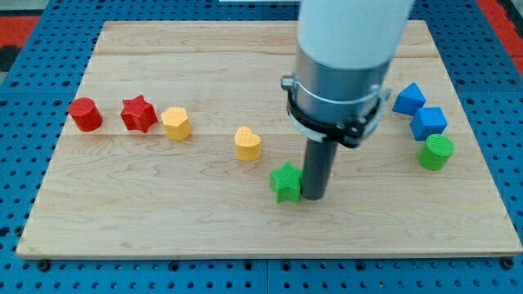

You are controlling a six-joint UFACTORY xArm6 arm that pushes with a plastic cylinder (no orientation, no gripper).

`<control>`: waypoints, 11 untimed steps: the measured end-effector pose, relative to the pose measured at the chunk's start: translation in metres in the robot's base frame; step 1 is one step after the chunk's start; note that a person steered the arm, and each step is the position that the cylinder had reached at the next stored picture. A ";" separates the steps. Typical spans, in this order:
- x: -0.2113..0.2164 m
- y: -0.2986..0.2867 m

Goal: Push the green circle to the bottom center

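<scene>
Touching green star (286, 181), my tip (314, 197); green circle (436, 152) far right; a rod as end effector.

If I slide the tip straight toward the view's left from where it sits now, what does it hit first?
My tip would meet the green star at once: it sits right against the tip's left side, seemingly touching. The green circle lies the opposite way, at the view's right.

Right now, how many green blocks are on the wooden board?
2: a green star block touching my tip near bottom centre, and a green round block at the view's right. The arm may hide others.
</scene>
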State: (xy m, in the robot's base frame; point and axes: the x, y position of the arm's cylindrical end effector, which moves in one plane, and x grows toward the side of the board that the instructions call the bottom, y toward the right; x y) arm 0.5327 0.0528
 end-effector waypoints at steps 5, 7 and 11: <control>-0.058 0.283; -0.072 0.186; -0.019 0.151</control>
State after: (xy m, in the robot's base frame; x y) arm 0.5133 0.2035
